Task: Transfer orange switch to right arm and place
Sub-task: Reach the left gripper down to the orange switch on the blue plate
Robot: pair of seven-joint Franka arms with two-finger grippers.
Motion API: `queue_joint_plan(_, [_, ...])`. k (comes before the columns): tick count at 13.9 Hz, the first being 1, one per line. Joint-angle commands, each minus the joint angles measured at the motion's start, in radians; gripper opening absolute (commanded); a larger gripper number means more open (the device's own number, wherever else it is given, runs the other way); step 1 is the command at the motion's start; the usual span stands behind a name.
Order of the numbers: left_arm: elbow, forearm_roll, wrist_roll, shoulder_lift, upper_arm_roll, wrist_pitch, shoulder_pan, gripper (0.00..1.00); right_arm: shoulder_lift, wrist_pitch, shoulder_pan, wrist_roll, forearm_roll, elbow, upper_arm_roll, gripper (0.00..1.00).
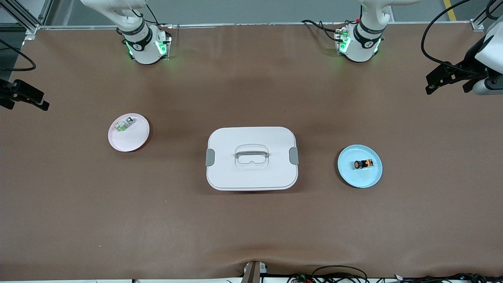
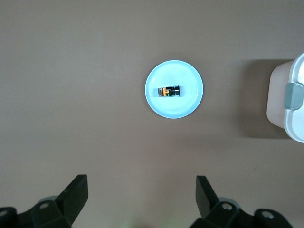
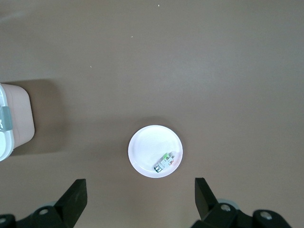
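Note:
The orange switch (image 1: 363,164) lies on its side on a light blue plate (image 1: 349,176) toward the left arm's end of the table. It also shows in the left wrist view (image 2: 169,91), on the plate (image 2: 183,107). My left gripper (image 1: 448,84) hangs high over the table's left-arm end, open and empty (image 2: 141,183). My right gripper (image 1: 23,103) hangs high over the right-arm end, open and empty (image 3: 140,185). Neither gripper touches anything.
A white lidded box (image 1: 251,175) with grey clips and a handle sits mid-table (image 2: 297,121) (image 3: 9,137). A pale pink-white plate (image 1: 131,140) (image 3: 145,152) toward the right arm's end holds a small whitish-clear part with green (image 1: 125,124) (image 3: 165,160).

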Motion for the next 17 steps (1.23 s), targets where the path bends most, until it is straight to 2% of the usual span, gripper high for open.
queue_joint_plan(1, [0.022, 0.009, 0.001, 0.006, 0.005, -0.024, 0.005, 1.00, -0.025, 0.001, 0.005, -0.008, -0.007, -0.018, -0.001, 1.00])
queue_joint_plan(7, [0.018, 0.012, 0.030, 0.011, 0.007, -0.024, 0.035, 1.00, -0.026, 0.000, 0.005, -0.006, -0.007, -0.018, -0.003, 1.00])
queue_joint_plan(9, [0.015, 0.009, 0.027, 0.070, 0.005, 0.008, 0.034, 1.00, -0.026, 0.009, 0.005, -0.002, -0.007, -0.018, -0.003, 1.00])
queue_joint_plan(11, [-0.053, 0.007, 0.024, 0.104, 0.002, 0.103, 0.031, 1.00, -0.022, 0.013, 0.005, 0.000, -0.010, -0.018, -0.003, 1.00])
queue_joint_plan(14, [-0.212, -0.023, 0.003, 0.130, -0.003, 0.339, 0.029, 1.00, -0.019, 0.009, 0.004, 0.005, -0.004, -0.018, -0.004, 1.00])
queue_joint_plan(17, [-0.271, -0.083, 0.003, 0.224, -0.006, 0.514, 0.022, 1.00, -0.019, 0.009, 0.004, 0.005, -0.002, -0.018, -0.004, 1.00])
